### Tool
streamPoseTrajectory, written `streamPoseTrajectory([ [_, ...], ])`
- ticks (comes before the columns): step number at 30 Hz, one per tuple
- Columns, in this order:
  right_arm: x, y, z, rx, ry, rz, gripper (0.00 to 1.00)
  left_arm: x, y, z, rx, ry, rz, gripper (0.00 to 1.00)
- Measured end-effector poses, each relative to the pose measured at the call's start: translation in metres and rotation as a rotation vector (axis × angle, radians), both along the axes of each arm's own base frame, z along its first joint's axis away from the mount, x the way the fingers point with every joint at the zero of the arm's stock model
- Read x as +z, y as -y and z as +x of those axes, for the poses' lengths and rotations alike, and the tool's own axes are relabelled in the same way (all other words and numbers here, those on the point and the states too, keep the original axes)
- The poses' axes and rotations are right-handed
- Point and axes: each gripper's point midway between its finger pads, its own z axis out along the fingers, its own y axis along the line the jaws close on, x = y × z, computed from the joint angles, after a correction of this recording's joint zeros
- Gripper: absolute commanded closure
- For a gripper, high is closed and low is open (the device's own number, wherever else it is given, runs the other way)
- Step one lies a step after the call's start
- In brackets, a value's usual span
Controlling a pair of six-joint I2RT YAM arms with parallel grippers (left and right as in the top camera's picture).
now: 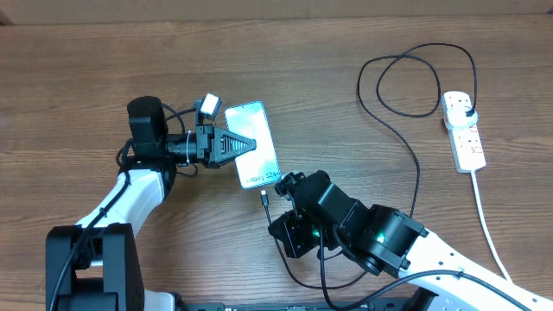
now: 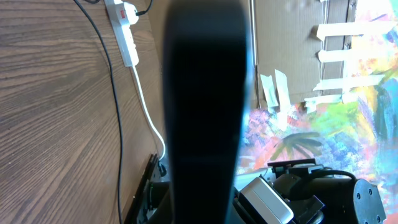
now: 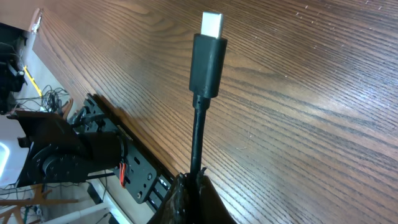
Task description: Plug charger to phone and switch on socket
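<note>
While the left gripper [image 1: 244,143] pinches the phone [image 1: 262,162] near the tabletop's [image 1: 346,52] middle, the right gripper [image 3: 188,190] is pressed shut on the charger [image 3: 199,124] just below its connector [image 3: 208,62], close to the phone's lower end. The socket [image 1: 464,130] lies by the right edge, charger plug inserted

Wood-grain table [image 1: 86,69], taped cardboard [image 2: 298,37], colourful painted sheet [image 2: 348,124]

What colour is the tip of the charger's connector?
Silvery white tip on the black charger connector; it shows best in the right wrist view.
</note>
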Motion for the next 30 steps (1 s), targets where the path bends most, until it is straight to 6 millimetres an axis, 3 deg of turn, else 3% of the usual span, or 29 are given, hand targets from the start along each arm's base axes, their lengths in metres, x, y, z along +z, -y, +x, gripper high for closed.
streamPoseTrajectory([
  [30,-0.0026,-0.0053,0.0062,-0.006,0.015,0.003,0.96,-0.0031,0.0,-0.0018,0.0,-0.015,0.001,0.96],
])
